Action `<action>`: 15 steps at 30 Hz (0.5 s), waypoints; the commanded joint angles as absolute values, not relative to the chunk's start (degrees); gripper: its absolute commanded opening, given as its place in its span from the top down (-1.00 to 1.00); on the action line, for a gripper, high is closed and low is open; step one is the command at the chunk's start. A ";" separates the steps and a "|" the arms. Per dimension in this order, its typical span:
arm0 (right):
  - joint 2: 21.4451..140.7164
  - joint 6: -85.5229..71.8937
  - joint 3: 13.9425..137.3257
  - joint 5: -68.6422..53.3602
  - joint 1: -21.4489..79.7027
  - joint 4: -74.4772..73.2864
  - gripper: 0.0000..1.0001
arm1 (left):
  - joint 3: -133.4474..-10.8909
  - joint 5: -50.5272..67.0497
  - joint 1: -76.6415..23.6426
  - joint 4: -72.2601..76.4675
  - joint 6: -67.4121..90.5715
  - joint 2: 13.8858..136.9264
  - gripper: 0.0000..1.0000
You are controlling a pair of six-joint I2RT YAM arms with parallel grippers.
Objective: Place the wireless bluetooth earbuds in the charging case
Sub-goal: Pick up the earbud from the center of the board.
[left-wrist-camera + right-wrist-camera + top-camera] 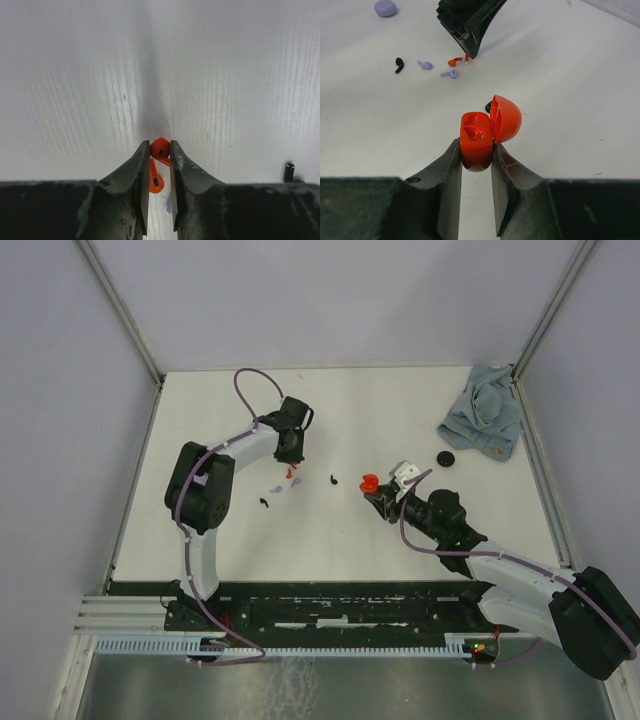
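Left claw (160, 148) is pinched narrow on a red earbud (161, 150), the bud's round head caught between the 2 fingertips low over the table (75, 75). Whether the bud has left the surface I cannot tell. Gripping by the head, I judge, leaves the stem free to lead into a socket. A second red earbud (155, 179) lies loose in the gap behind the fingertips, not gripped. It could be dragged along when the claw rises.

Right claw (476, 150) is clamped on the red charging case (476, 137), holding its lower body by the sides. The lid (506, 119) is swung open and both sockets look empty. The case seems to be presented as a receiver, well apart from the pick-up spot.

Near the left claw lie a lilac earbud (425, 65), its twin (451, 74) and a black earbud (399, 64). Another black earbud (488, 106) sits on the table just left of the case, between the 2 arms. It lies low enough that a carried bud should pass over it. The raised lid closes off 1 side of the sockets, so the approach must come from the open side. Far to the right rest a black disc (446, 459) and a blue cloth (483, 410), clear of the work.
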State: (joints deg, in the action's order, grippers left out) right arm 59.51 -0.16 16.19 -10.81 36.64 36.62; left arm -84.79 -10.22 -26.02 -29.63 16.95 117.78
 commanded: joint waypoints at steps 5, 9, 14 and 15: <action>59.06 0.81 20.05 -6.11 36.68 39.96 0.88 | -78.90 -12.18 -28.43 -18.75 17.57 107.12 0.63; 62.56 1.22 20.21 -5.14 36.65 44.76 0.88 | -77.27 -16.00 -31.05 -17.50 16.62 103.59 0.64; 66.26 -0.23 19.15 -6.16 36.65 50.64 0.88 | -75.26 -20.80 -34.95 -16.55 16.42 99.04 0.64; 66.68 -0.83 18.45 -6.75 36.65 52.17 0.88 | -74.85 -22.22 -35.95 -16.30 16.20 98.25 0.64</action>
State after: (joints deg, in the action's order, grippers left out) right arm 65.34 0.34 17.93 -6.37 36.64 42.87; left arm -75.99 -15.62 -33.17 -20.25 16.93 103.39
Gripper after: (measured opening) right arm 0.328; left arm 0.258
